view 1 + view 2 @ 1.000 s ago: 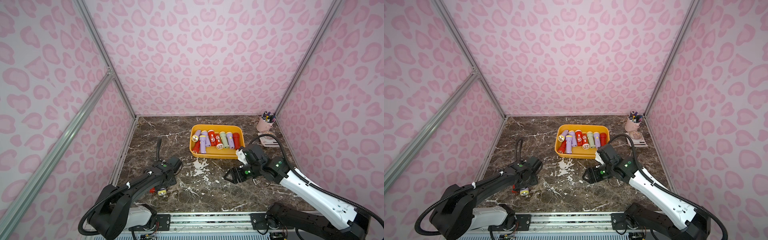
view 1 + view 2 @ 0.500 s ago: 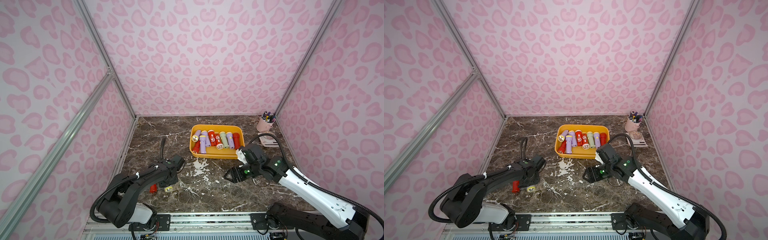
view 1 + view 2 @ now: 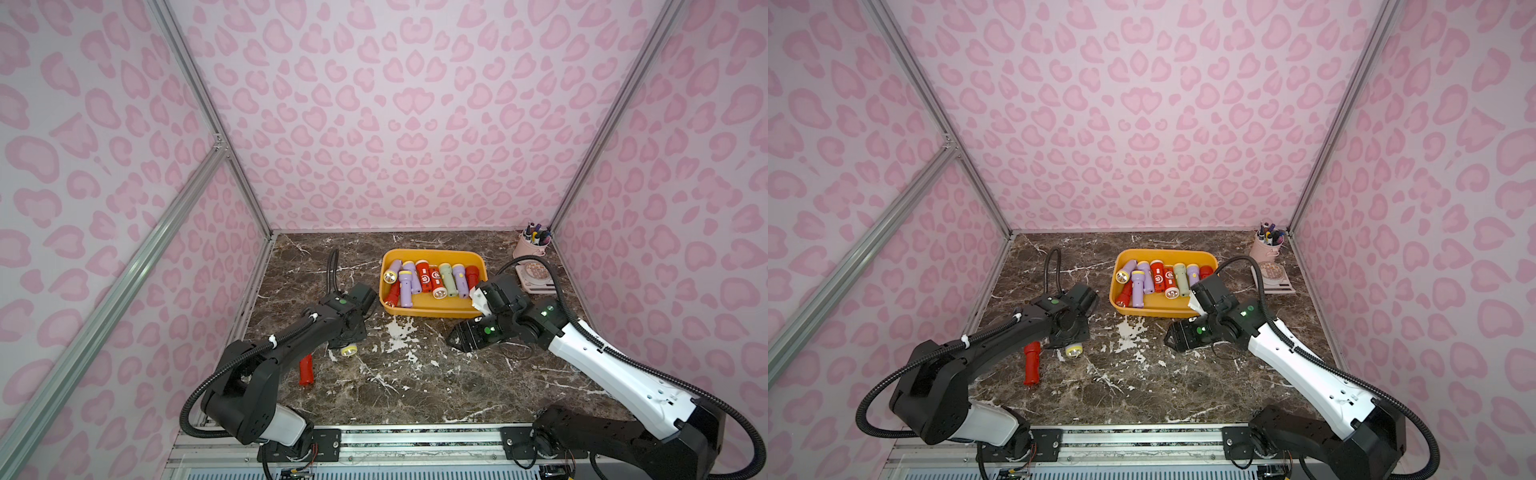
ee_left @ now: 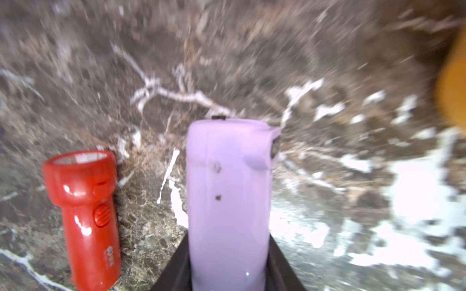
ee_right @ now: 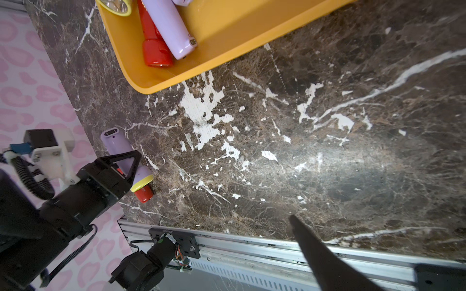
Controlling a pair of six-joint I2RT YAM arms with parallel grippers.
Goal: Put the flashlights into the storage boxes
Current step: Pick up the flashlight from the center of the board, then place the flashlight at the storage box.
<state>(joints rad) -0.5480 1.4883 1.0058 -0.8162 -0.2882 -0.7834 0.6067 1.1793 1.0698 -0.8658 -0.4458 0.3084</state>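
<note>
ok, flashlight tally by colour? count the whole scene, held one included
Lilac flashlights: 5 (4 in the tray, 1 in the left gripper; the pile may hide another)
Red flashlights: 5 (4 in the tray, 1 on the table)
Pale green flashlight: 1 (in the tray)
Total: 11 visible

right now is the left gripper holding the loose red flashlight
No, the left gripper is shut on the lilac flashlight; the red flashlight lies beside it.
</note>
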